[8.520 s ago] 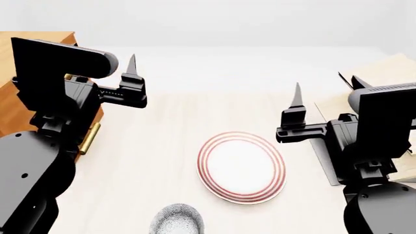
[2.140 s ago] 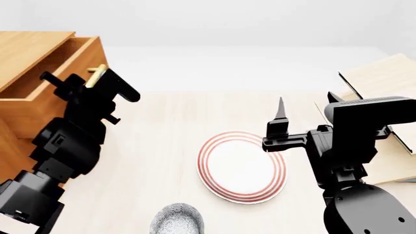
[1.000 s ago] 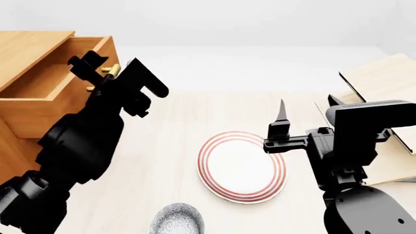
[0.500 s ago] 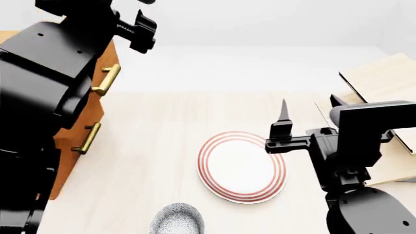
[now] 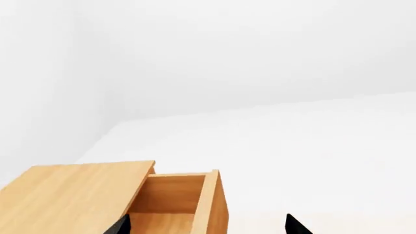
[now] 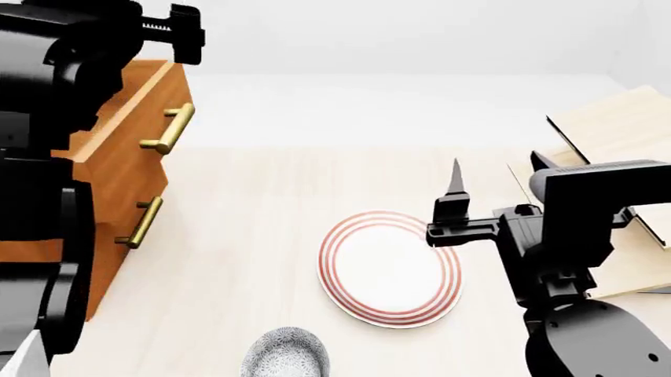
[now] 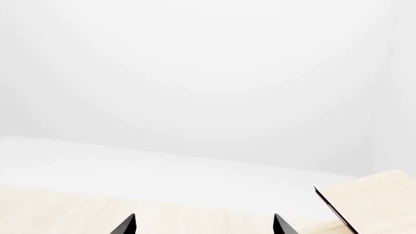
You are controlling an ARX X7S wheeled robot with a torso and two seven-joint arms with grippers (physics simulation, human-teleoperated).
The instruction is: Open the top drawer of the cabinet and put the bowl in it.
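Pale table (image 6: 262, 236), left arm (image 6: 63, 47) raised, jaws spread

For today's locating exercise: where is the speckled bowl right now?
In the head view the bowl sits at the bottom edge of the table, just left of centre, below and left of the red-ringed plate, untouched.

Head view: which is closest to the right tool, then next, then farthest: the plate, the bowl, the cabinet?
From the right tool:
1. Plate, just below it.
2. Bowl, at the bottom edge.
3. Cabinet, far across on the left.
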